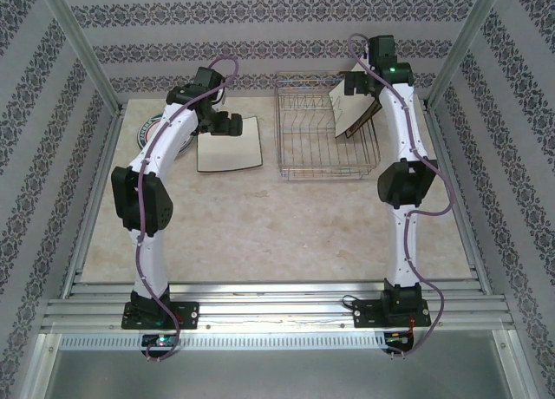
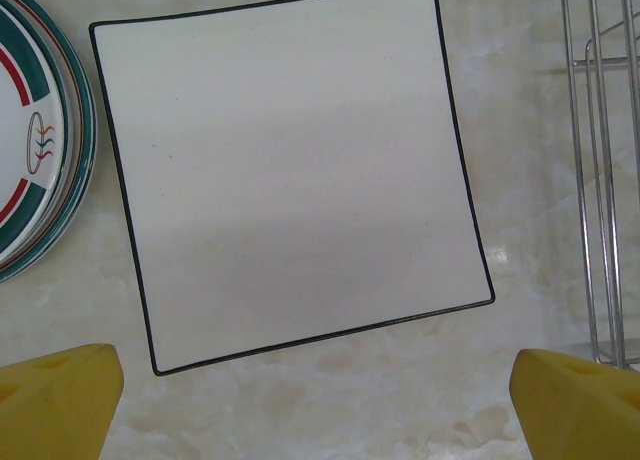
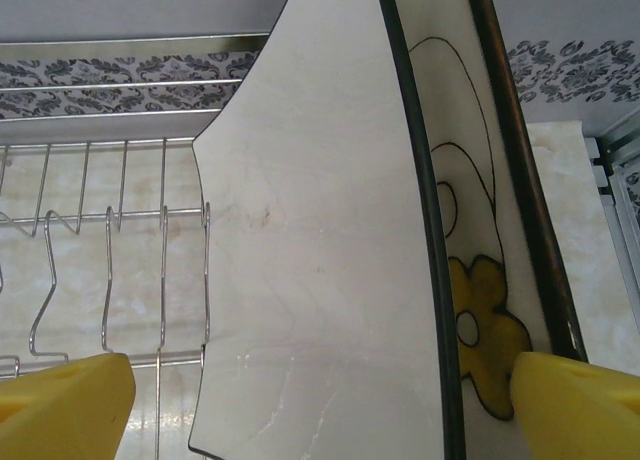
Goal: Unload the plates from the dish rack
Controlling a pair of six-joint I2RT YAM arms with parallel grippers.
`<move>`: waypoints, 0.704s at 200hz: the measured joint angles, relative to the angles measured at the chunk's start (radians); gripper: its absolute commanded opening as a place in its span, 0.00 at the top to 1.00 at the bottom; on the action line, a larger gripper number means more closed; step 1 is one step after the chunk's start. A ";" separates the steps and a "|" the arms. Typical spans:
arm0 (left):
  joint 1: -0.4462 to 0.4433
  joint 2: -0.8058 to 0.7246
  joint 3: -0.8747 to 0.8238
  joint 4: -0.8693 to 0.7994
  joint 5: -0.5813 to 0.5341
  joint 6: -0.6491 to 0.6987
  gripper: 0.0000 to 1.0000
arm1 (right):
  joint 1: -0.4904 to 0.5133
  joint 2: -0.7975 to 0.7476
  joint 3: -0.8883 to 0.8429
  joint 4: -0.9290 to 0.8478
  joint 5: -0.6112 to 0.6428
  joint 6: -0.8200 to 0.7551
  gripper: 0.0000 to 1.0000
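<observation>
On the marbled beige table (image 1: 260,234), left of the dish rack (image 1: 325,156), one square plate (image 2: 290,180) lies flat. It has a smooth cream glaze, a thin dark rim and gently bowed edges. Just beside its left edge sits a stack of round plates (image 2: 30,140), white with teal and red bands. The left gripper (image 2: 318,405) hangs above the square plate with its yellow fingers (image 2: 60,400) spread wide, clear of the plate.

The rack is a silver wire grid with upright looped dividers and raised sides. Two more square plates stand on edge at its right end, leaning together. A plain-backed plate (image 3: 320,280) is in front. Behind it is a flower-printed plate (image 3: 480,310) with a yellow bloom and a brown rim. The right gripper (image 3: 320,400) is open, its fingers straddling both plates. A gap shows at the left finger; contact at the right finger cannot be judged.
</observation>
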 measured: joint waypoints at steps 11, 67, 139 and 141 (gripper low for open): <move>0.000 0.000 -0.002 0.000 0.000 0.000 0.01 | 0.000 0.005 0.009 0.005 -0.008 0.003 0.08; 0.000 -0.001 -0.018 0.002 0.000 0.000 0.01 | 0.000 0.057 0.040 0.025 -0.060 0.034 0.17; 0.000 -0.005 -0.060 0.003 -0.001 0.000 0.01 | 0.004 0.065 0.043 0.046 -0.055 0.076 0.61; 0.000 -0.005 -0.060 0.003 -0.001 0.000 0.01 | 0.005 0.065 0.043 0.048 -0.053 0.079 0.62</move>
